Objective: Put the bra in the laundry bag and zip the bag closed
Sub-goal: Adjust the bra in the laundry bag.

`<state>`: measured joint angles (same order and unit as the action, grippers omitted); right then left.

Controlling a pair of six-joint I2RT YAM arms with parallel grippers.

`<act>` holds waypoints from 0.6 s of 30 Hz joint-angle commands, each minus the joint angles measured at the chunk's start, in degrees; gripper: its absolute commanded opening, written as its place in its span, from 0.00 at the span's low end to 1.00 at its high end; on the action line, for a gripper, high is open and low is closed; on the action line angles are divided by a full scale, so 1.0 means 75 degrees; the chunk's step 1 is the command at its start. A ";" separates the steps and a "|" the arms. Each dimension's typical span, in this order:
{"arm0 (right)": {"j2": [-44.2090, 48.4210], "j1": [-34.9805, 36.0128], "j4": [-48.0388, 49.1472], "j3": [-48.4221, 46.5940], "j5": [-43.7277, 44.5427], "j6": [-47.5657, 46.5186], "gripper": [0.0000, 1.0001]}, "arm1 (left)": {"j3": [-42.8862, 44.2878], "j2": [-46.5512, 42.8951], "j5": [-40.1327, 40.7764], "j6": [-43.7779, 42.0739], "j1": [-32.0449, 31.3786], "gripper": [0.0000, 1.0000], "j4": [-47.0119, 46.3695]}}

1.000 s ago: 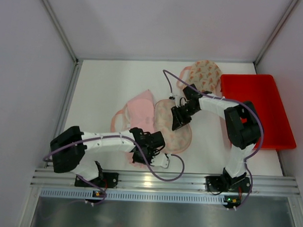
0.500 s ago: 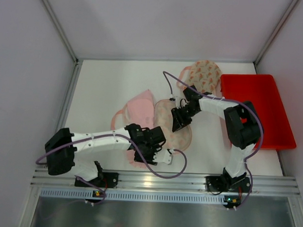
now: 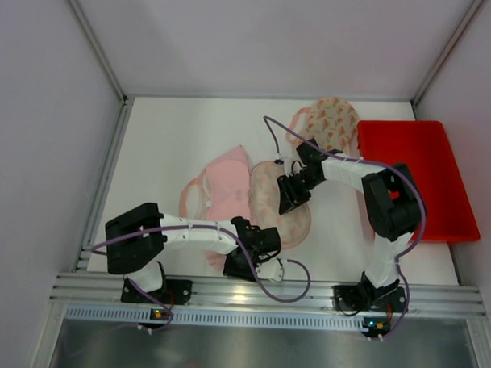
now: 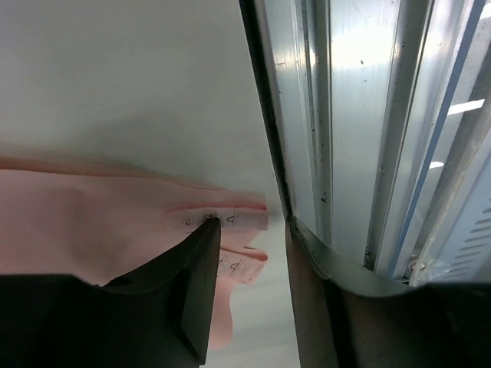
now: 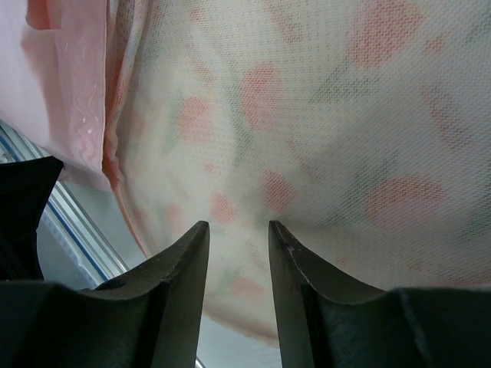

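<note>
Left end effector (image 4: 249,245) spread over bra (image 4: 92,222) (strap end); right end effector (image 5: 238,234) spread over laundry bag (image 5: 307,115).

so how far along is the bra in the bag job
Nothing is done yet: the pink bra lies on the table beside the floral mesh laundry bag, outside it. In hand: the left gripper is open at the bra's near edge, and the right gripper is open over the bag. Left: bagging the bra and zipping.
</note>
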<state>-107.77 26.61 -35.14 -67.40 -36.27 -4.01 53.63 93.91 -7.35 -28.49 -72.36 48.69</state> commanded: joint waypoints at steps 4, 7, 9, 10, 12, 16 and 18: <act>0.0048 0.0026 0.0267 -0.0108 -0.0261 -0.0051 0.38 | -0.0623 0.0604 0.0533 0.0951 -0.0032 0.39 -0.1146; 0.0014 0.0038 0.0197 -0.0154 -0.0273 -0.0051 0.38 | -0.0740 0.0639 0.0700 0.0940 -0.0067 0.18 -0.1207; -0.0022 0.0038 0.0185 -0.0201 -0.0262 0.0030 0.38 | -0.0763 0.0511 0.0688 0.0951 -0.0055 0.02 -0.1218; -0.0022 0.0026 0.0196 -0.0213 -0.0261 0.0066 0.37 | -0.0787 0.0464 0.0606 0.0916 -0.0067 0.00 -0.1218; 0.0048 0.0038 0.0173 -0.0190 -0.0250 0.0124 0.37 | -0.0729 0.0370 0.0478 0.0916 -0.0067 0.00 -0.1160; 0.0341 0.0084 -0.0061 -0.0072 -0.0144 -0.0214 0.36 | -0.0004 -0.0284 0.0231 0.0682 -0.0067 0.00 -0.0308; 0.0411 0.0096 -0.0225 -0.0061 -0.0144 -0.0378 0.36 | 0.0685 -0.0625 -0.0026 0.0646 -0.0067 0.00 0.0116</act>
<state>-107.87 26.87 -35.66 -67.40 -36.93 -4.16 53.47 92.62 -3.16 -22.81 -72.75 46.92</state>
